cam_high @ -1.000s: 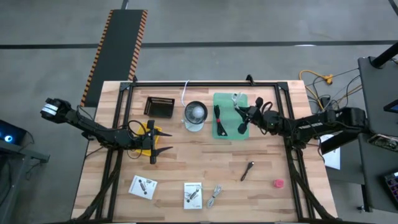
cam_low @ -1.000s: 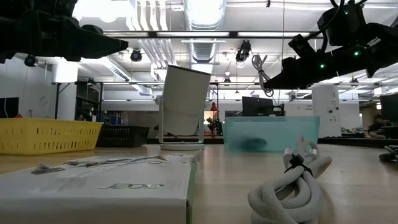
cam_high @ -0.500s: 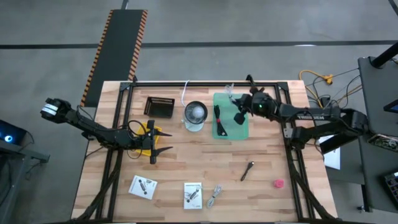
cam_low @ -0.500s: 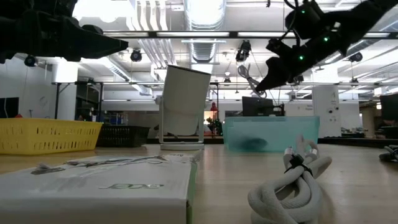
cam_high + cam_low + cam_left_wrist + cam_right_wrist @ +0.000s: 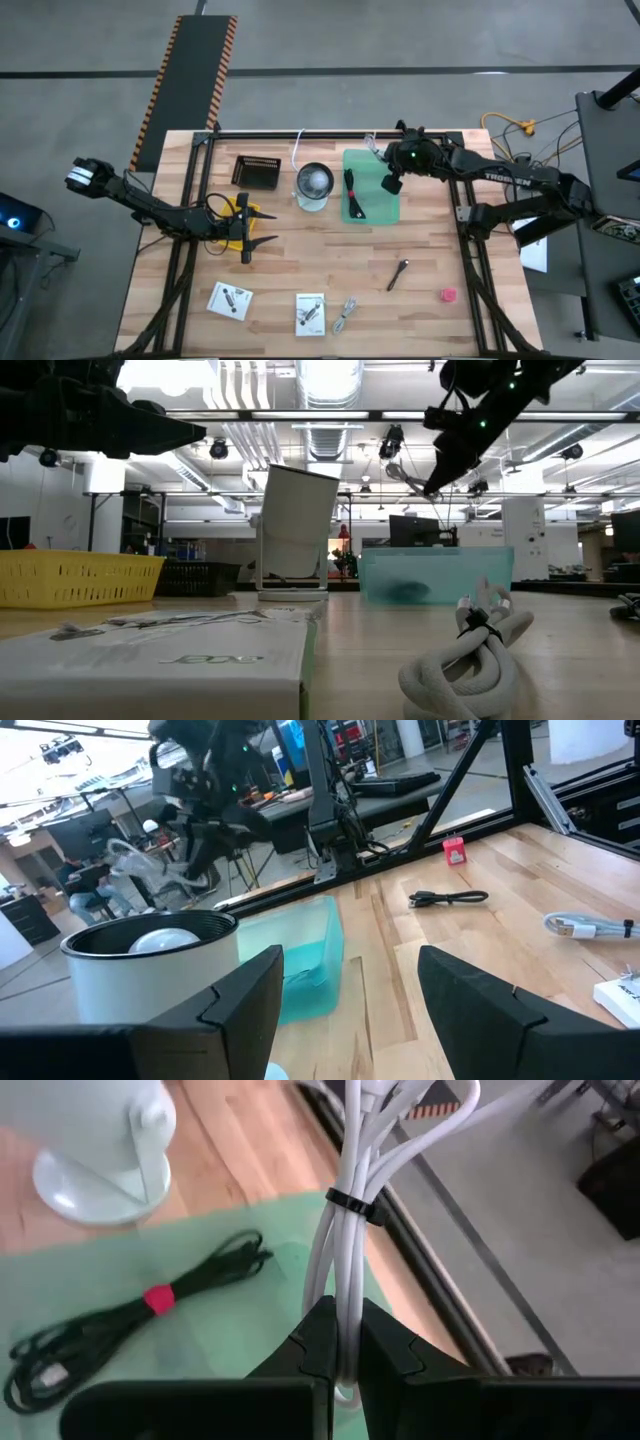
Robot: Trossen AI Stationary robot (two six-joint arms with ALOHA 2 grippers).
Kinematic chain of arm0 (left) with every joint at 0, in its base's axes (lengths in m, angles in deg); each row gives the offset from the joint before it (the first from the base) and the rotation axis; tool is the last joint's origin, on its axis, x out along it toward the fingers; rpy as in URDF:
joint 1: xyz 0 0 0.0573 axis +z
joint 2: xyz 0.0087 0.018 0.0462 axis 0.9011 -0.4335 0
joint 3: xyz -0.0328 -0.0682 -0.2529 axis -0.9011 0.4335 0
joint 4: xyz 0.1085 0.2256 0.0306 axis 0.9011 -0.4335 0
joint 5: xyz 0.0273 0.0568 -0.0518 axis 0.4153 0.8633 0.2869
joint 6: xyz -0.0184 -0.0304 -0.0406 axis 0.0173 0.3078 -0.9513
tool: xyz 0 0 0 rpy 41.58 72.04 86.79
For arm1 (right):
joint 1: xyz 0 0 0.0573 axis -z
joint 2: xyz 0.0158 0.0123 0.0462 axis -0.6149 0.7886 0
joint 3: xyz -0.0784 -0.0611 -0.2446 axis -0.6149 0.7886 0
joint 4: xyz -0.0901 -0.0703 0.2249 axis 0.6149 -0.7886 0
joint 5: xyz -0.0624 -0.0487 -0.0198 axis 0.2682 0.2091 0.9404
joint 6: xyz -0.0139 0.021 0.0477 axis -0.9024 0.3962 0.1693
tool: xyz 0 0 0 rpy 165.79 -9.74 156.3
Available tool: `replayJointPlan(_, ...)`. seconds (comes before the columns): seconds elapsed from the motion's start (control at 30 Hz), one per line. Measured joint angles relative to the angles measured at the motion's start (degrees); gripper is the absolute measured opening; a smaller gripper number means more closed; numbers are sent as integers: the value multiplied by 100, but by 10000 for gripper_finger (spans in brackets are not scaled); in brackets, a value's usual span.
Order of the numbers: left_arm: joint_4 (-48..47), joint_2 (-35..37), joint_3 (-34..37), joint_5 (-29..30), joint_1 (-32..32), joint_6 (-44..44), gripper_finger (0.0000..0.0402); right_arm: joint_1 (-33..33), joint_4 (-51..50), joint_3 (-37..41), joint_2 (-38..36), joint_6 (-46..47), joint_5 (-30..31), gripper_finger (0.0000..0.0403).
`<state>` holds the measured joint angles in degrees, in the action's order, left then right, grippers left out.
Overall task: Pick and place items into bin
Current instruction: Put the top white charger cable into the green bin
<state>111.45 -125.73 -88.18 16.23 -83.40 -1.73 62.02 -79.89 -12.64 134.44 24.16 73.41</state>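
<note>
My right gripper (image 5: 384, 162) is up over the far end of the green bin (image 5: 371, 205) and is shut on a white bundled cable (image 5: 352, 1170) tied with a black band. In the low view the cable (image 5: 400, 472) sticks out beyond the gripper (image 5: 433, 484), high above the bin (image 5: 436, 574). A black cable with a red tie (image 5: 150, 1302) lies in the bin. My left gripper (image 5: 262, 227) waits open at the table's left, level, with nothing between its fingers (image 5: 240, 995). My right gripper pinches the white cable bundle between its two fingers (image 5: 318, 1342), at one end of the bundle (image 5: 346, 1315), below the black band. The fingers slant downward and lie along the bundle. The cable is lifted clear above the bin and reaches out past the fingertips.
On the near part of the table lie a black bundled cable (image 5: 398, 273), a pink lump (image 5: 447, 295), a grey coiled cable (image 5: 345, 315) and two white cards (image 5: 230, 300) (image 5: 310, 313). A white cylinder (image 5: 313, 186) and a black basket (image 5: 257, 172) stand left of the bin.
My right gripper has risen and swung toward the table's far edge, over the bin's far end, and has tipped more steeply downward. It stays shut on the white cable, which has gone up with it.
</note>
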Motion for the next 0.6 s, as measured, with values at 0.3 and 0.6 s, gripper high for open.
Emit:
replayJointPlan(0.3,0,1,0,0,0,46,216,5,859,48,641,60,-10,13)
replayJointPlan(0.6,0,0,0,-1,0,48,216,79,355,-441,1621,-88,-287,13)
